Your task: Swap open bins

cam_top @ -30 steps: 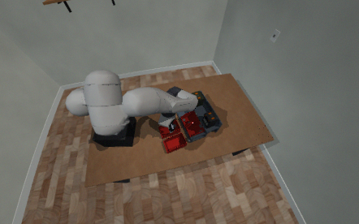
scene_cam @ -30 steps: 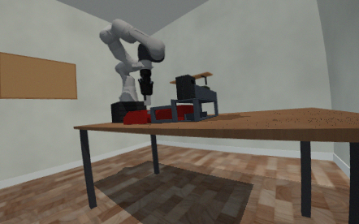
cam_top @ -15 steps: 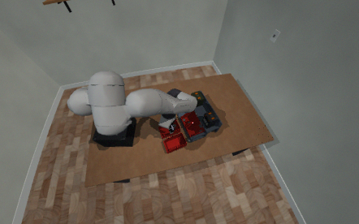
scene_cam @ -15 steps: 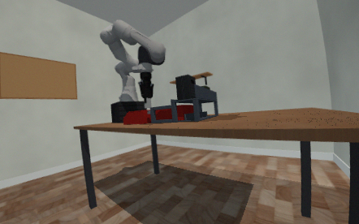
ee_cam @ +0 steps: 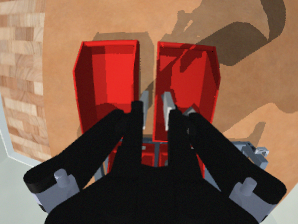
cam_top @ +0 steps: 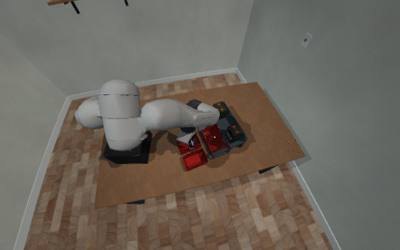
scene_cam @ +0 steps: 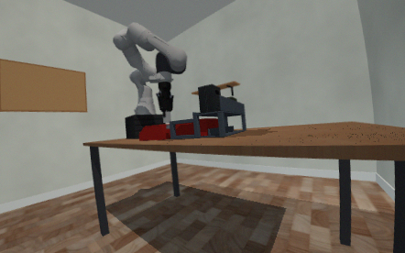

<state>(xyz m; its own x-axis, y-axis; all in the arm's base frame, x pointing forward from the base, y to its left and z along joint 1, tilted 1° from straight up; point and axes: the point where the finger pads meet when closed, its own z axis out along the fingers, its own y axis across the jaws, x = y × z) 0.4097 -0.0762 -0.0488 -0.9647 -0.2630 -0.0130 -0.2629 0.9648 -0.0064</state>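
In the wrist view two red open bins lie side by side below me. The left bin (ee_cam: 107, 83) looks empty. The right bin (ee_cam: 193, 83) is in shadow, with a small pale part near my fingers. My gripper (ee_cam: 156, 99) (scene_cam: 165, 109) hangs above the walls where the two bins meet. Its fingers are nearly shut with nothing between them. From the top view a red bin (cam_top: 195, 160) (scene_cam: 154, 133) stands on the table in front of the dark shelf (cam_top: 236, 136) (scene_cam: 221, 115). Another red bin (cam_top: 214, 138) sits in the shelf's lower level. My wrist hides part of the bins there.
Dark bins with orange parts (cam_top: 223, 108) stand on the shelf's upper level. The robot base (cam_top: 128, 154) is at the table's left side. The brown table (cam_top: 137, 181) (scene_cam: 299, 137) stretches right and forward of the shelf. Walls stand behind and to the right.
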